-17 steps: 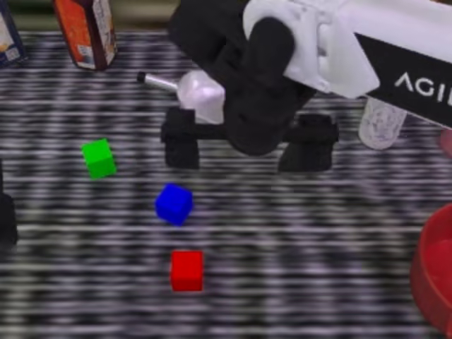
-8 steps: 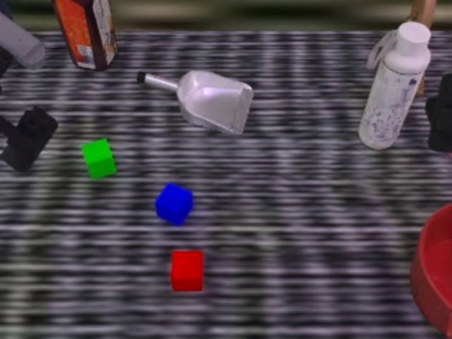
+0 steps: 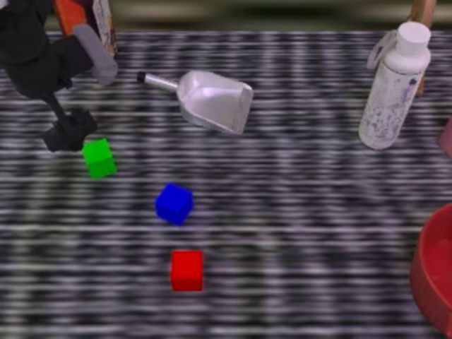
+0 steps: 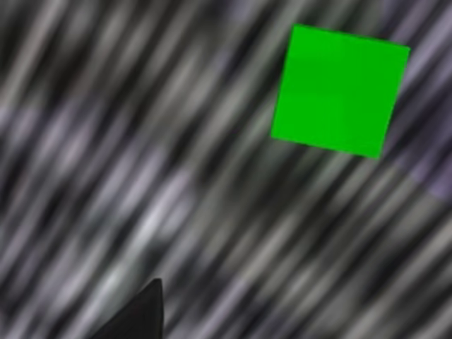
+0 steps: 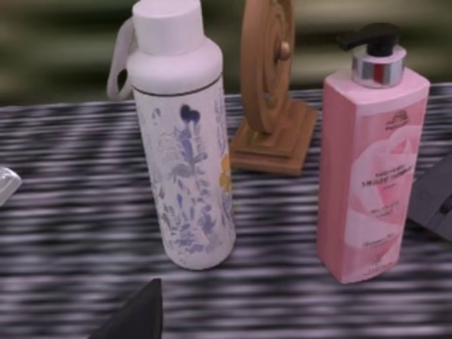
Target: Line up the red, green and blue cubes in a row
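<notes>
The three cubes are sitting on a worktop (image 3: 304,233) covered in a busy grey-and-white streaked weave. All three are small, plain, sharp-edged blocks with a flat matt colour. The green cube (image 3: 99,158) is lying toward the left, the blue cube (image 3: 174,203) is resting nearer the middle, turned a little on its base, and the red cube (image 3: 186,270) is sitting squarely just in front of the blue one. They are apart from one another and are forming a slanting line rather than a straight row.

The left gripper (image 3: 68,131), black and blocky, is hanging at the upper left, just beside the green cube's far left corner; I cannot tell whether its jaws are apart or together. In the left wrist view the green cube (image 4: 340,90) is showing as a flat bright square, off to one side of a dark finger tip.

A smooth silvery scoop (image 3: 212,100) with a short dark-tipped handle is lying behind the blue cube. A tall white bottle (image 3: 393,86) with a floral print and a round cap is standing at the right. A dark red round bowl (image 3: 432,272) is sitting at the right edge, and an orange carton (image 3: 70,14) is peeking out behind the left arm. The right arm is out of the top view; its wrist camera is facing the bottle (image 5: 182,141), a pink pump bottle (image 5: 369,159) and a round wooden stand (image 5: 272,92).
</notes>
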Robot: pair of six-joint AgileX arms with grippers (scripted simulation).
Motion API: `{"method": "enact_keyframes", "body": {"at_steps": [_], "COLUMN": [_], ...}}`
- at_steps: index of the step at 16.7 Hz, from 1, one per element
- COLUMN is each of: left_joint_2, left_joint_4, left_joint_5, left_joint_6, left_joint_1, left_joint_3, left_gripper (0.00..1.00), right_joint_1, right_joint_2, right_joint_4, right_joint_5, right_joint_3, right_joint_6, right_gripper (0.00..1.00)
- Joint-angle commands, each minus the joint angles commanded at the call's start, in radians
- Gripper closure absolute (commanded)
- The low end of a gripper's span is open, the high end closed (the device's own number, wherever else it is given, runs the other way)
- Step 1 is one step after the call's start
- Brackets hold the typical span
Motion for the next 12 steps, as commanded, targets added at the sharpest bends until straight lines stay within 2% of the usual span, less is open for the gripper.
{"method": "enact_keyframes", "body": {"at_steps": [6,12], "left_joint_2": [0.265,0.287], "left_joint_4": [-0.136,-0.147], "left_joint_5": [0.002,0.002], "left_joint_6": [0.123,0.133], "left_joint_1": [-0.021,-0.017], "left_joint_3": [0.253,0.274], "left_gripper": [0.00,0.00], "right_joint_1": [-0.112,-0.121], "right_joint_2": [-0.264,-0.281], "right_joint_4": [0.208,0.226], "right_joint_5": [-0.083,-0.091], "right_joint_3": [-0.250,-0.269], "right_joint_6": [-0.095,-0.102], "right_gripper": [0.00,0.00]}}
